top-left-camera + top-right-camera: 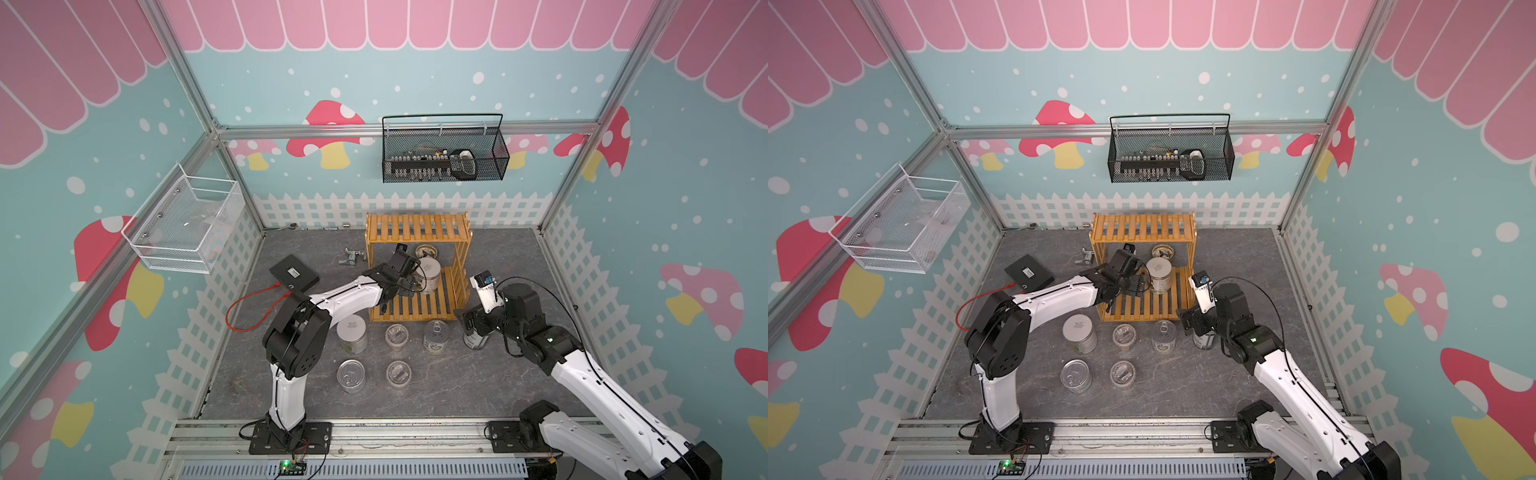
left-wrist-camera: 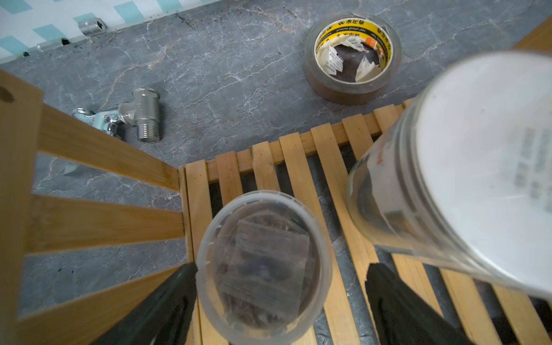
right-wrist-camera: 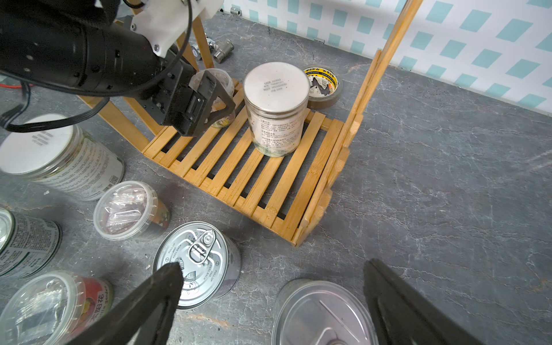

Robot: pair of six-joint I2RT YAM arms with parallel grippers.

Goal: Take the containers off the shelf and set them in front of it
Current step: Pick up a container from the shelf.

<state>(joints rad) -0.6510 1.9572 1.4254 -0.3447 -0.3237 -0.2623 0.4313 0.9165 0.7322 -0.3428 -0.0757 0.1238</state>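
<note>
In the lower tier of the shelf [image 2: 294,167], we find the left claw [image 2: 282,267] with jaws apart, straddling a small clear jar [image 2: 263,257] but not clamped on it. Room is tight. One finger [image 2: 167,304] sits between the jar's rim and the shelf's slatted side rails. The other finger [image 2: 400,307] stands off the jar, with a white-lidded jar [image 2: 478,167] just outside it. Beyond the claw's tips, past the tier's back edge, lies a roll of tape [image 2: 352,56]. The left arm [image 1: 345,295] stretches nearly level from a raised elbow to the tier's back left corner.

We see the right claw [image 3: 271,264] pointing down off the shelf's opposite front corner, jaws wide over a silver tin [image 3: 322,313], gripping nothing. A pull-tab tin [image 3: 203,254] sits just beside one finger. More containers [image 1: 351,330] crowd that side, while bare table [image 3: 448,179] opens on the other.
</note>
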